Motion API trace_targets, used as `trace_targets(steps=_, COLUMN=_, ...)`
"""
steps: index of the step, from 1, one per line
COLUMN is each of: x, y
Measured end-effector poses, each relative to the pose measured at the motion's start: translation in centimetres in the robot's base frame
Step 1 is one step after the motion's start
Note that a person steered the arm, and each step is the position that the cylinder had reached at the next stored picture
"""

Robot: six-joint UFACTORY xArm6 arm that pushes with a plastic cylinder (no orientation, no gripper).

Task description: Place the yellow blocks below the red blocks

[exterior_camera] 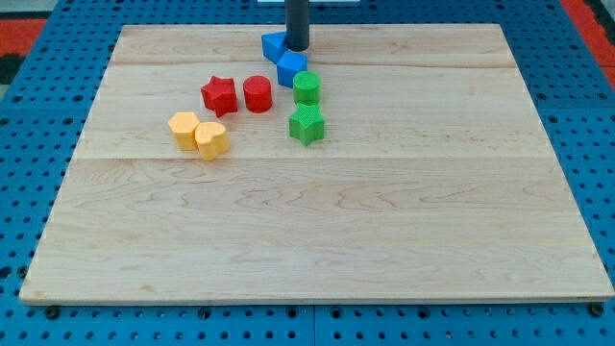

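Two yellow blocks lie side by side left of centre: a hexagon-like one (183, 129) and a rounded one (211, 139). Just above and to the right of them are a red star (219, 95) and a red cylinder (257, 93). My tip (297, 47) stands near the view's top, between two blue blocks: one (274, 45) to its left and one (292, 68) just below it. It is well up and to the right of the yellow and red blocks.
A green cylinder (307, 87) and a green star (307, 124) sit right of the red cylinder, below the blue blocks. The wooden board (317, 231) lies on a blue perforated surface (29, 115).
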State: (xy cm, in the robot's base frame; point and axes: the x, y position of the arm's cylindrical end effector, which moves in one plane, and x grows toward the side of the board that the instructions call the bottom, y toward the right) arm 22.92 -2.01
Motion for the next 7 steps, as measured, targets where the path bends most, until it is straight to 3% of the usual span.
trace_targets(steps=3, x=-0.8, y=-14.4)
trace_targets(steps=4, x=2.8, y=-20.8)
trace_targets(steps=5, x=9.3, y=-27.4)
trace_targets(steps=6, x=15.5, y=-25.1)
trace_targets(steps=7, x=18.3, y=-23.4)
